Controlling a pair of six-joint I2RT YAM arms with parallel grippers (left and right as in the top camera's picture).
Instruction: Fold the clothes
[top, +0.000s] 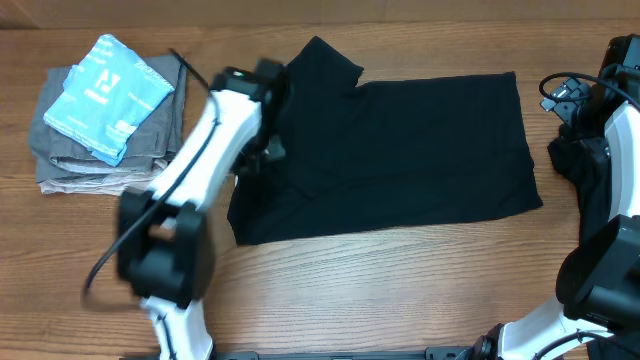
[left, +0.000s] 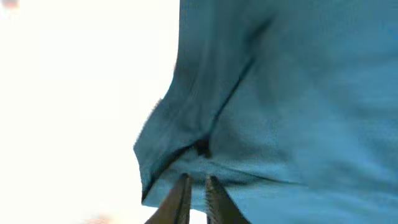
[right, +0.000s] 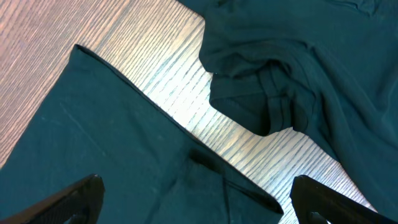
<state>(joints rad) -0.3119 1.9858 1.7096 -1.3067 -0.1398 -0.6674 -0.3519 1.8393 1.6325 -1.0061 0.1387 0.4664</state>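
A black garment (top: 400, 150) lies spread flat across the middle of the table. In the wrist views it looks blue-teal. My left gripper (left: 196, 179) is over the garment's left side, its fingers nearly closed and holding nothing. In the overhead view the left arm (top: 225, 120) is blurred. My right gripper (right: 196, 190) is wide open and empty, high over a folded edge of the garment (right: 124, 162), with bare table between two parts of the cloth. The right arm (top: 600, 130) stands at the table's right edge.
A stack of folded clothes (top: 105, 110), grey below with a light blue piece on top, sits at the back left. Bare wooden table (top: 380, 290) runs along the front. Cables hang by the right arm (top: 560, 95).
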